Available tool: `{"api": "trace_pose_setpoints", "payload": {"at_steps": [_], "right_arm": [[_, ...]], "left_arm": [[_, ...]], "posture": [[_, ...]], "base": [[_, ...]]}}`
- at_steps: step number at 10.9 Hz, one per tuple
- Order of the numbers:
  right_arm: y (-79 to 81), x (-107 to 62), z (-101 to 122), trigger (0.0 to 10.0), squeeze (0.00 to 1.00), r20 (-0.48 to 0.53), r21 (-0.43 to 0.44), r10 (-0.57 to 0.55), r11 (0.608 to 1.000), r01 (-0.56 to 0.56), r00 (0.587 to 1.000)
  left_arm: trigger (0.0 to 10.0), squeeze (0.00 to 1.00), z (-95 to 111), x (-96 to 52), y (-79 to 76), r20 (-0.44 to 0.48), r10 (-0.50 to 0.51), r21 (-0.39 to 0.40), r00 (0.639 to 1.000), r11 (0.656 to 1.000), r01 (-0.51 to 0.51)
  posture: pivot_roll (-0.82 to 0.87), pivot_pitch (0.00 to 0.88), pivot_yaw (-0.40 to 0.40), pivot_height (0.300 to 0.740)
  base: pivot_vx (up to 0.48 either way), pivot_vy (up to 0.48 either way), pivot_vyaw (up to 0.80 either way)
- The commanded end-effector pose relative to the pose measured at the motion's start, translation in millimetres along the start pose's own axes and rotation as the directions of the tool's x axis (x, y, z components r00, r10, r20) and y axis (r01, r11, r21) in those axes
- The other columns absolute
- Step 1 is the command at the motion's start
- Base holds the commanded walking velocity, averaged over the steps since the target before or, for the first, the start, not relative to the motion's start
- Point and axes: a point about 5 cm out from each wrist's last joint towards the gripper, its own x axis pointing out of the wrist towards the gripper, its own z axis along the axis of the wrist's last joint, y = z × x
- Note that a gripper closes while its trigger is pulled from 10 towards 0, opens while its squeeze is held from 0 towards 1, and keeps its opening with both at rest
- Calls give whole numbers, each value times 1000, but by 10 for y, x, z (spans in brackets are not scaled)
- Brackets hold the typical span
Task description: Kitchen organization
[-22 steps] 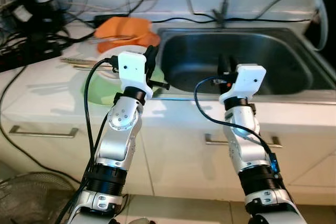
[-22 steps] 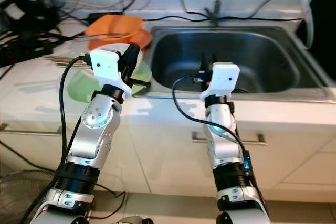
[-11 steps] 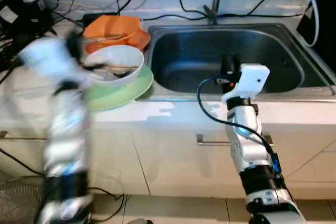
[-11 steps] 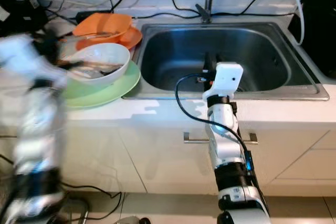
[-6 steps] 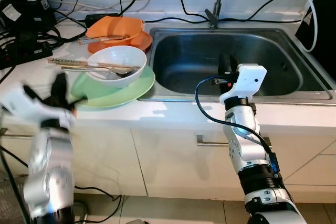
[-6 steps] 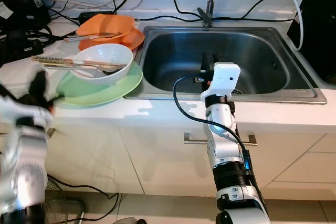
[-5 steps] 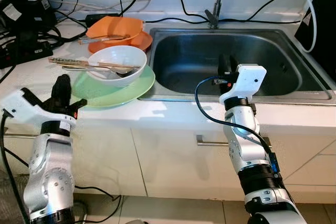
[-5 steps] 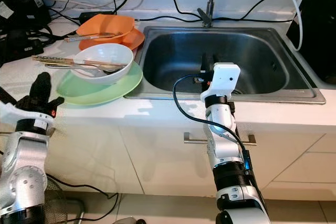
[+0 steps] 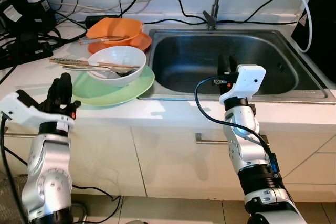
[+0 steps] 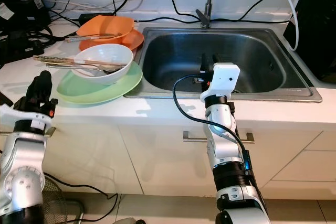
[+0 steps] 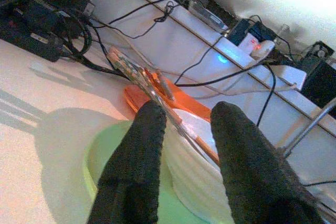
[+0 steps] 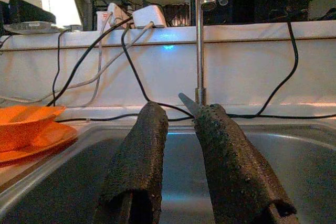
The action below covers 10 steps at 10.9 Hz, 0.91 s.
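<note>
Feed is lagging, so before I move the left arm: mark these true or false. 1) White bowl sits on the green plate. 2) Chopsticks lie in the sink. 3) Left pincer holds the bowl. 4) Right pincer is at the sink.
1) True: the white bowl sits on the green plate.
2) False: the chopsticks lie across the bowl.
3) False: the left pincer is open, short of the plate.
4) True: the right pincer hovers at the sink edge.

White bowl point(image 9: 116, 64) upright on green plate point(image 9: 113, 88), chopsticks point(image 9: 94, 63) across its rim; orange dishes point(image 9: 118, 31) behind
</note>
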Motion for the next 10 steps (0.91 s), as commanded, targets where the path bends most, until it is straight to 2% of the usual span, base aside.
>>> {"api": "trace_pose_setpoints", "payload": {"at_steps": [1, 4, 5, 6, 10], "right_arm": [[42, 43, 28, 10000, 0, 12, 7, 18, 1000, -18, 1000], [51, 38, 28, 10000, 0, 13, 6, 21, 1000, -21, 1000], [47, 40, 35, 10000, 0, 17, 5, 20, 1000, -20, 1000], [29, 41, 45, 10000, 0, 22, 2, 14, 1000, -14, 1000], [31, 25, 34, 10000, 0, 19, -2, 18, 1000, -18, 1000]], "left_arm": [[10000, 1000, -10, 67, -10, -4, 12, 22, 1000, 1000, -11], [10000, 1000, -153, 272, -71, -79, 8, 52, 997, 999, -4], [10000, 31, -180, 329, -72, -90, 18, 59, 996, 998, -13], [10000, 0, -210, 352, -50, -100, 40, 64, 994, 997, -34], [10000, 0, -204, 389, 72, -84, 105, 76, 991, 992, -99]], "posture": [[130, 0, 54, 740], [121, 0, 59, 740], [110, 0, 66, 740], [101, 0, 71, 740], [102, 0, 67, 740]], "base": [[0, 0, 0], [0, 0, 0], [0, 0, 0], [0, 0, 0], [0, 0, 0]]}}
